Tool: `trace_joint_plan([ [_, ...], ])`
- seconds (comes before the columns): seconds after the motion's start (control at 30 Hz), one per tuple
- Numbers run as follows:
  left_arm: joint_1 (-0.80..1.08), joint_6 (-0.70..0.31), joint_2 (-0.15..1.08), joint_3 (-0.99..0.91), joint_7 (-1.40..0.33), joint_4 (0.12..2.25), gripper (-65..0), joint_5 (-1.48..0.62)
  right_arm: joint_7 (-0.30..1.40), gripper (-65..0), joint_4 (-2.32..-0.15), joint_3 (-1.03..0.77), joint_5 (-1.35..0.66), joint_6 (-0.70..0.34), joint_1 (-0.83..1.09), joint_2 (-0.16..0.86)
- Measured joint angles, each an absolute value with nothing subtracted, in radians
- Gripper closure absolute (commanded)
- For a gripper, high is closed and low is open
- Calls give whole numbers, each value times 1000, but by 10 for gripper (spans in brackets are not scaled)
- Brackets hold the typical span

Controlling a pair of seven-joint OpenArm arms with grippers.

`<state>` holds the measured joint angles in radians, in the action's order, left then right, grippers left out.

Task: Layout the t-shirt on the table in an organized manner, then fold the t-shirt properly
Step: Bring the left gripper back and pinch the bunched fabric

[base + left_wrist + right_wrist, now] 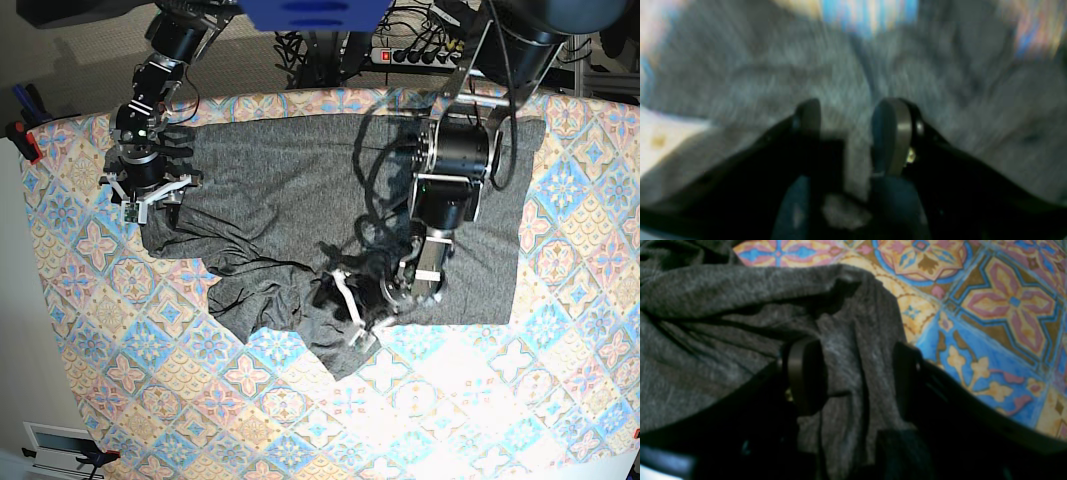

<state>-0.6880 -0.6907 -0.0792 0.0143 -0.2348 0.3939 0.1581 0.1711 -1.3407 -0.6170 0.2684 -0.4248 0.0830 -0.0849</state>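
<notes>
The dark-grey t-shirt lies partly spread over the back half of the table. Its lower left part is bunched into folds. My left gripper hangs over that crumpled front hem. In the blurred left wrist view its fingers stand apart, so the left gripper is open over the grey t-shirt. My right gripper sits at the shirt's left edge. The right gripper is open, and a loose fold of the t-shirt runs between its fingers, beside the bare table.
A red clamp grips the table's left edge and another clamp sits below the front left corner. A power strip and cables lie behind the table. The patterned cloth shows uncovered in front of the shirt.
</notes>
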Motion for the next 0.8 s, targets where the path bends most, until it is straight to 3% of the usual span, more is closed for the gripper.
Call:
trace_joint_plan([
  [0.13, -697, -692, -95, 41, -250, 383, -138, 165, 171, -320, -1341, -617, 268, -427, 83, -85],
  [0.23, -680, -693, -91, 39, -227, 384, -36, 153, 171, -320, -1341, -617, 268, -425, 83, -85],
  [0.43, -676, -693, -87, 32, -255, 416, -37, 160, 169, -320, -1341, -617, 268, -425, 85, -85],
  [0.8, -659, -692, -81, 32, -529, 818, -37, -66, 167, -320, -1341, -617, 268, -424, 85, -85],
])
